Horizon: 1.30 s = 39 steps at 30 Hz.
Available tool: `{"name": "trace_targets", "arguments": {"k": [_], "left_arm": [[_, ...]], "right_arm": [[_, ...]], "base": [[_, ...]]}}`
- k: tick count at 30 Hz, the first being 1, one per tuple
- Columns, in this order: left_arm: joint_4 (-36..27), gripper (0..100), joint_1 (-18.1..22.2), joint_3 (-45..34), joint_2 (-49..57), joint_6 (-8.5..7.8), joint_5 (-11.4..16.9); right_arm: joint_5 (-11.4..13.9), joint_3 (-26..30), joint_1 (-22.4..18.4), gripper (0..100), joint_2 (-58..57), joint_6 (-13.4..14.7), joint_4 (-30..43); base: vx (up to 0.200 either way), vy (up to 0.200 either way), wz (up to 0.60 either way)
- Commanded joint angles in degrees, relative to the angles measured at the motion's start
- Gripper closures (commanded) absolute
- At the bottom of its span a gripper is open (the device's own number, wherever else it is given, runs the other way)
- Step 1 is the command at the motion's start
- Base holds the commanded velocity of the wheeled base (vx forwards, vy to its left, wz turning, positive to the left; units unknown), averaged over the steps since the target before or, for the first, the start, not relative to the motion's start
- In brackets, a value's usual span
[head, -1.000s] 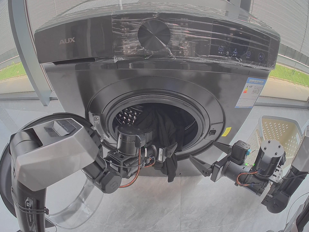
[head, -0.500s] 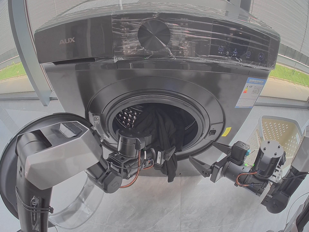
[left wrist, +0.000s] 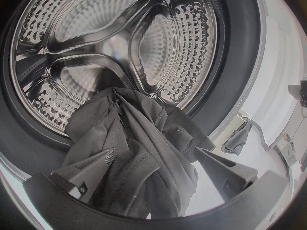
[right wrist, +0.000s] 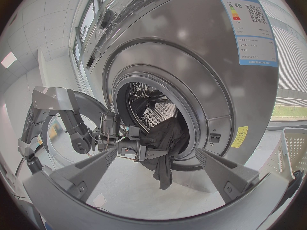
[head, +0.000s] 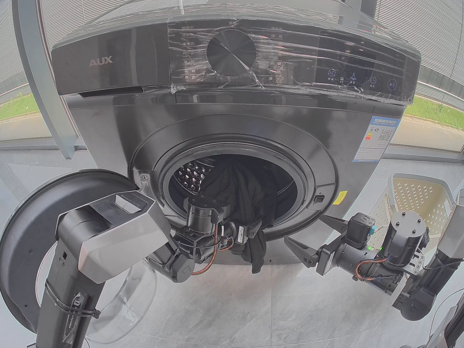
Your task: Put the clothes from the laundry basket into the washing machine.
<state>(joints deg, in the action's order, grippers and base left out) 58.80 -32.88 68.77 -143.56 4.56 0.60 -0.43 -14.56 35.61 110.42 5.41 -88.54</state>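
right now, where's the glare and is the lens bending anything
Head view: window light glints off the plastic film on the washing machine. Left wrist view: bright reflections on the drum, black garment dim. Right wrist view: heavy fisheye curving, black corners.

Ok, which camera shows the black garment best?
Right wrist view: the black fabric garment shows most fully, draped over the grey washing machine's rim. Head view: partly behind the left gripper. Left wrist view: close-up folds.
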Motion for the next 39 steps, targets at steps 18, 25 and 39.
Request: {"name": "trace_targets", "arguments": {"k": [18, 25, 39], "left_arm": [[1.32, 100, 3.0, 12.8, -3.92, 0.01, -1.92], [2.2, 100, 4.58, 18.6, -3.92, 0.19, -2.44], [2.46, 100, 5.37, 22.11, -5.15, 0.36, -4.55]], "right_arm": [[0.16, 0.23, 0.25, 0, -0.47, -0.05, -0.05], [0.16, 0.05, 0.34, 0, -0.38, -0.05, -0.05], [0.16, 0.32, 0.34, 0, -0.21, -0.05, -0.05]], "base": [[0.0, 0.0, 0.0], [0.0, 0.0, 0.0], [0.0, 0.0, 0.0]]}}
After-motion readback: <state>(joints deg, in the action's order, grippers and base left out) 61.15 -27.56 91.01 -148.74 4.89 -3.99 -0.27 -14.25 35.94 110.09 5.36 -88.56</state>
